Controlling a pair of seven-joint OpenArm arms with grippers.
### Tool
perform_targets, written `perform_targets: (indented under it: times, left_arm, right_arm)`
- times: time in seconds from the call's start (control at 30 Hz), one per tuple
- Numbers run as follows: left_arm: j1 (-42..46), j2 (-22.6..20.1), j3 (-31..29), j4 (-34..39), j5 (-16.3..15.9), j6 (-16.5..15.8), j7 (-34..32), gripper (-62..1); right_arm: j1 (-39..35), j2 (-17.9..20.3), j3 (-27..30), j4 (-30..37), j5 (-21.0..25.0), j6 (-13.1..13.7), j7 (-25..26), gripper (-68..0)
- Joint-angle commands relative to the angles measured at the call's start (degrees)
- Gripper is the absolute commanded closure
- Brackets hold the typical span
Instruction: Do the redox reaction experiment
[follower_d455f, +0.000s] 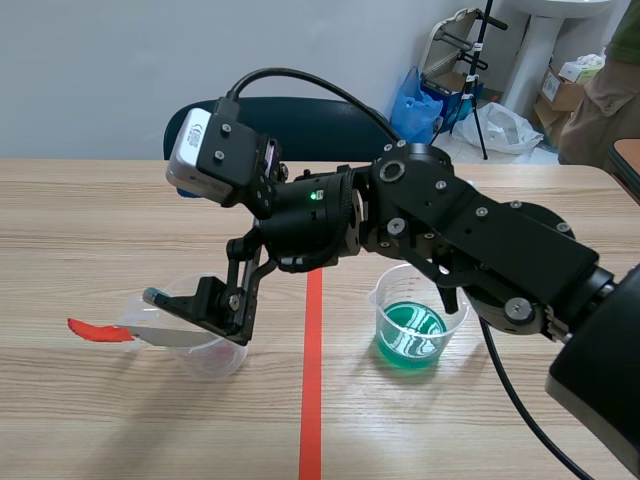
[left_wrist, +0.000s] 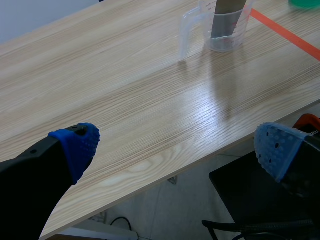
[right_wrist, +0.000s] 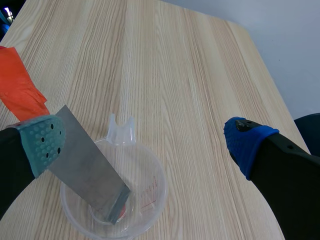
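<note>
A clear plastic beaker (follower_d455f: 212, 352) stands left of the red centre line. A grey metal strip (follower_d455f: 165, 335) with a red tape end (follower_d455f: 98, 331) leans in it, its taped end sticking out over the rim. My right gripper (follower_d455f: 215, 305) reaches across from the right and hovers just above this beaker. In the right wrist view the gripper (right_wrist: 146, 144) is open: the strip (right_wrist: 90, 167) lies beside one finger, and its lower end rests in the beaker (right_wrist: 145, 200). A second beaker (follower_d455f: 410, 330) holds green liquid. My left gripper (left_wrist: 176, 147) is open, off the table's near edge.
An orange-red tape line (follower_d455f: 311, 380) runs down the table's middle. A dark chair (follower_d455f: 300, 125) stands behind the table. Blue bags and boxes sit at the back right. In the left wrist view the beaker (left_wrist: 220, 30) with the strip stands far ahead.
</note>
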Motion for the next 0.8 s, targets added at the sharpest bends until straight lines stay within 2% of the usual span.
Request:
perform_targets:
  times: [0.0,0.13,0.3,0.57,0.77]
  left_arm:
    - [0.1,0.3,-0.2,0.6,-0.4,-0.1,-0.8,-62.3]
    - [0.1,0.3,-0.2,0.6,-0.4,-0.1,-0.8,-62.3]
    - [0.1,0.3,-0.2,0.6,-0.4,-0.1,-0.8,-62.3]
    - [0.1,0.3,-0.2,0.6,-0.4,-0.1,-0.8,-62.3]
    - [0.1,0.3,-0.2,0.6,-0.4,-0.2,-0.8,-62.3]
  right_arm:
    - [-0.2,0.2,0.5,0.9,1.7,0.3,1.0,-67.9]
    - [-3.7,2.7,3.3,4.5,3.8,-0.5,1.1,-67.9]
    - [-10.1,6.9,8.9,13.3,4.2,-0.7,0.2,-67.9]
    - [-21.9,12.9,19.9,27.1,12.8,-0.7,-8.0,-67.9]
    - [-30.8,15.3,28.3,35.1,14.3,-2.9,-8.2,-67.9]
